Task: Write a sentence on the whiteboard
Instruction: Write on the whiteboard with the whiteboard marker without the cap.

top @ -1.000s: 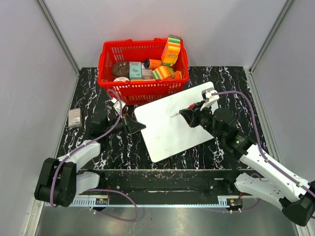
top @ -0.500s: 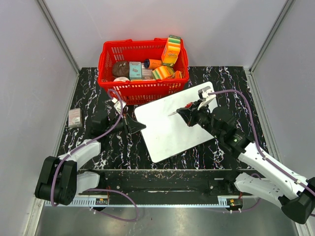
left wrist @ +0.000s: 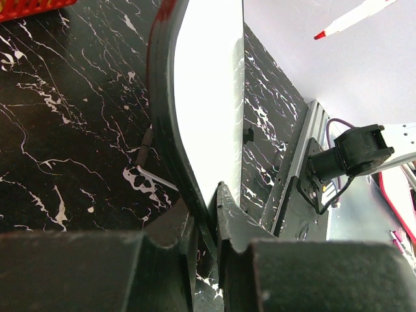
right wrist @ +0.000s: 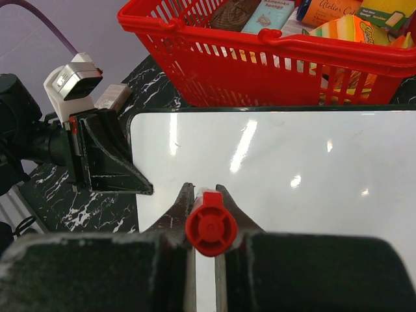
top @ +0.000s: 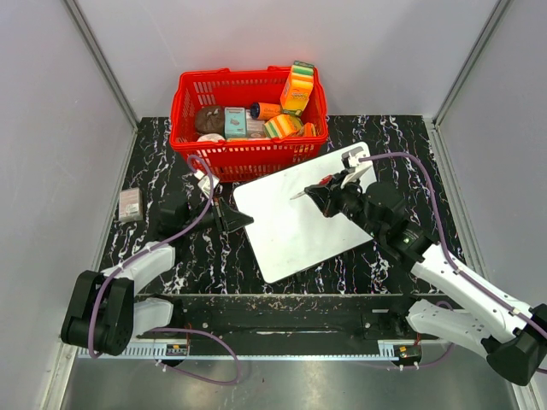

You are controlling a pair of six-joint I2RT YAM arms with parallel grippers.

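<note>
The whiteboard [top: 299, 213] is held up at a tilt above the black marble table, blank; no red words show on it. My left gripper [top: 242, 219] is shut on the board's left edge; in the left wrist view the board's edge [left wrist: 201, 110] runs between the closed fingers [left wrist: 207, 218]. My right gripper [top: 323, 195] is shut on a red marker [top: 303, 193], its tip pointing left over the board's upper middle, well clear of the surface. In the right wrist view the marker's red end [right wrist: 210, 224] sits between the fingers, over the white board [right wrist: 292, 175]. The marker also shows in the left wrist view [left wrist: 354, 16].
A red basket [top: 248, 111] full of groceries stands right behind the board. A small grey box [top: 130, 204] lies at the table's left edge. A metal hex key [left wrist: 153, 172] lies on the table beside the board's edge.
My right gripper has carried the marker a little up and to the left over the board. The left gripper and the board have stayed still.
</note>
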